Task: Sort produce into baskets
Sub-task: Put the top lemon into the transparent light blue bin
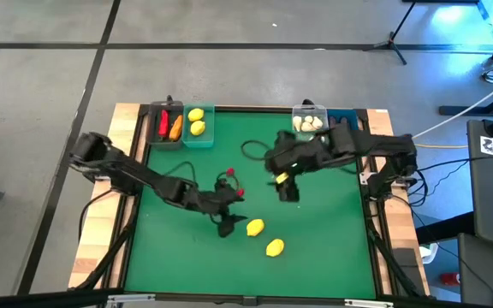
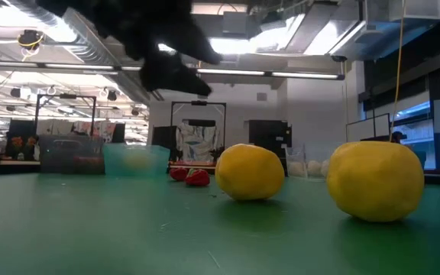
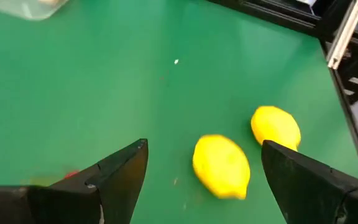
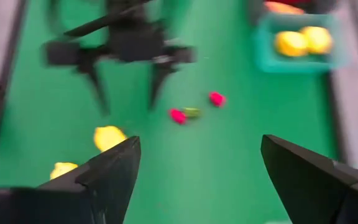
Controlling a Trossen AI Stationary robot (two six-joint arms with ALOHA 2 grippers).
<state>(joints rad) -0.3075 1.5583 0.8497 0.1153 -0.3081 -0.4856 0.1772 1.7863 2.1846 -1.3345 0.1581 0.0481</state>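
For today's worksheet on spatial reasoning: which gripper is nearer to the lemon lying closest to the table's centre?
Left. The left gripper, jaws open, hovers right beside that lemon. The right gripper, also open, sits farther off, up toward the baskets' side of the table.

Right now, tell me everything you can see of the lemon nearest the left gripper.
The lemon is a small, smooth, bright yellow oval that looks like plastic. It lies loose on the green mat, apart from the second lemon. The open left gripper hangs close beside it, fingers spread, not touching it.
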